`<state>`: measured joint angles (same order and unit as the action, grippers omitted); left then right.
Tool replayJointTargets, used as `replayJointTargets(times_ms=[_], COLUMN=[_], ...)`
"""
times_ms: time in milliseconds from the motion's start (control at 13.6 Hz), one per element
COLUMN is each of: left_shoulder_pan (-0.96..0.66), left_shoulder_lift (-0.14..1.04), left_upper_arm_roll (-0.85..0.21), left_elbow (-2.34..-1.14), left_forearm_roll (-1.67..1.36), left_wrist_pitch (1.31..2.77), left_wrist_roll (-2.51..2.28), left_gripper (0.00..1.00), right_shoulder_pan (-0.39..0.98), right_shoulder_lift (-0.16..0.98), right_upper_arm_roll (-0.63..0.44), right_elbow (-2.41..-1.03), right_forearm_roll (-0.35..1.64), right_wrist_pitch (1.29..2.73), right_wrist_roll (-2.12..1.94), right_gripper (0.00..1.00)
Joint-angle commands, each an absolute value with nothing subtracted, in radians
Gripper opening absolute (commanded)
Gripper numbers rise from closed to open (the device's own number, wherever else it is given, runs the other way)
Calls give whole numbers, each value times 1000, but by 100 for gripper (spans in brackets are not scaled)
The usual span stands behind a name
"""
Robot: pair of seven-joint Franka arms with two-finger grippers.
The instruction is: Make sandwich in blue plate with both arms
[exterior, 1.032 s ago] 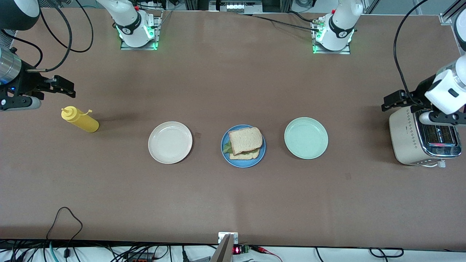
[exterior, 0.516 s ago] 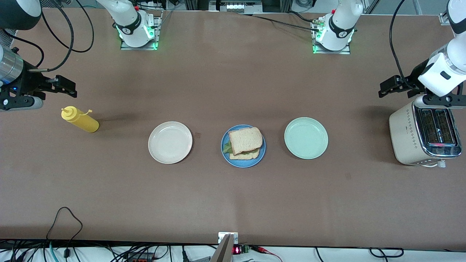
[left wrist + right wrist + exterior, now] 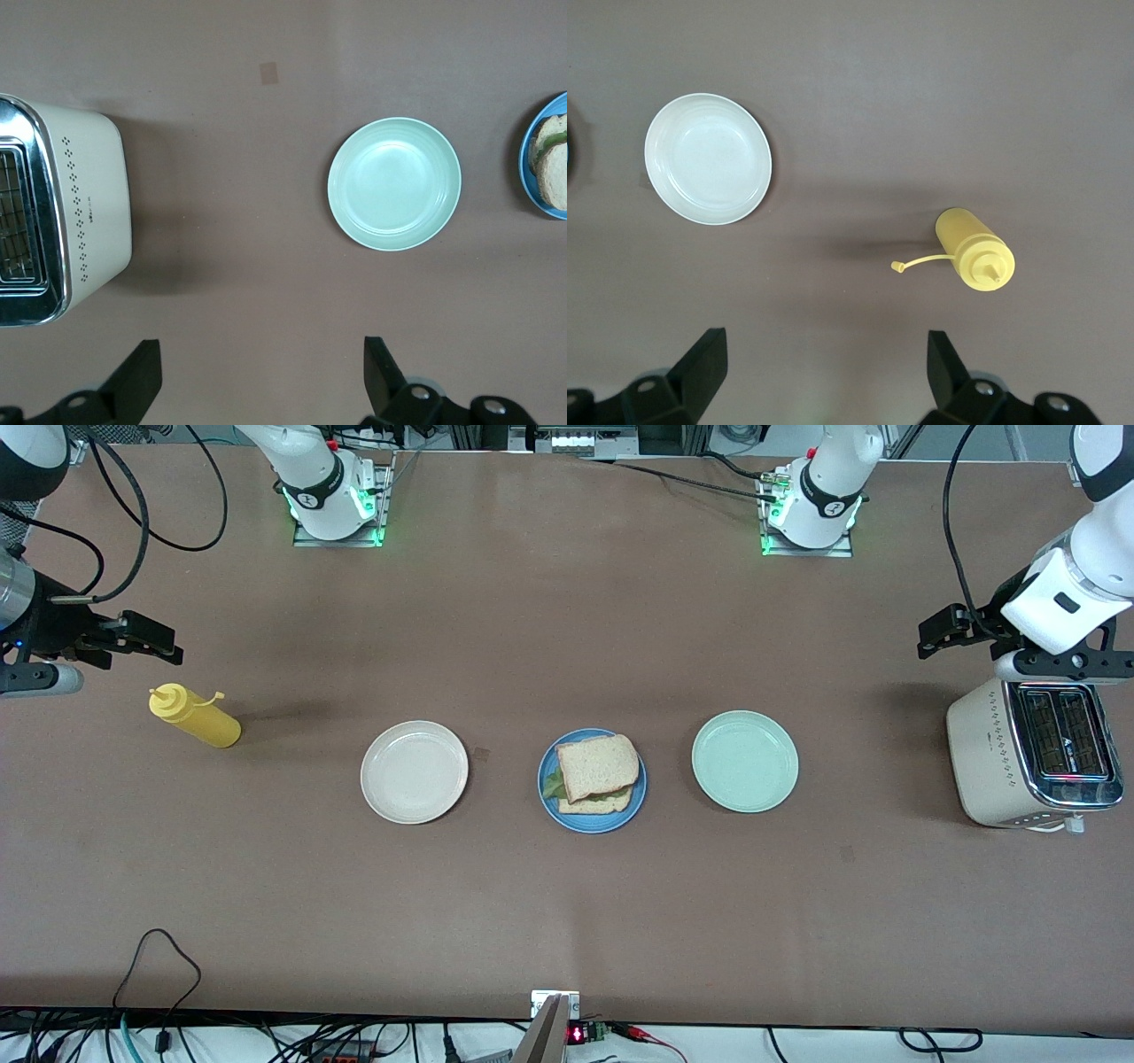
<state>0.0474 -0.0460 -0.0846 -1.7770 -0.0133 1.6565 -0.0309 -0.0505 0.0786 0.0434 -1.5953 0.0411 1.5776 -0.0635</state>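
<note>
The sandwich (image 3: 596,772), two speckled bread slices with green lettuce between, lies on the blue plate (image 3: 551,808) at the table's middle. Its edge also shows in the left wrist view (image 3: 551,166). My left gripper (image 3: 941,631) is open and empty, up in the air over bare table beside the toaster; in the left wrist view (image 3: 262,372) its jaws stand wide apart. My right gripper (image 3: 149,638) is open and empty, over the table at the right arm's end, above the mustard bottle; in the right wrist view (image 3: 826,372) its jaws stand wide apart.
A cream-white plate (image 3: 414,771) and a pale mint-green plate (image 3: 744,761) flank the blue plate. A yellow mustard bottle (image 3: 193,716) lies at the right arm's end. A cream toaster (image 3: 1028,755) stands at the left arm's end.
My left gripper has drawn back from over the toaster toward the arms' bases. My right gripper has not moved. The sandwich has not moved.
</note>
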Motion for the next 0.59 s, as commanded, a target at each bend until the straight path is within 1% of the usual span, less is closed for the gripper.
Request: replayJointTargets(times_ms=[0,516], left_shoulder_pan=[57,61], left_shoulder_lift=[-77,-78], left_upper_arm_roll=[-92,-92], left_elbow=[-1804,-1802], left_forearm_roll=[11,11], left_wrist_pitch=[1655,1644], left_wrist_roll=[-43,-41], left_gripper=[100,100], right_shoulder_pan=[-52,-51], right_shoulder_lift=[75,75], right_upper_arm_roll=[49,51], right_elbow=[-1586,-1588], right_forearm_roll=[48,49], right_wrist_pitch=[1563,1563], right_wrist_roll=[-64,-64], right_gripper=[100,100])
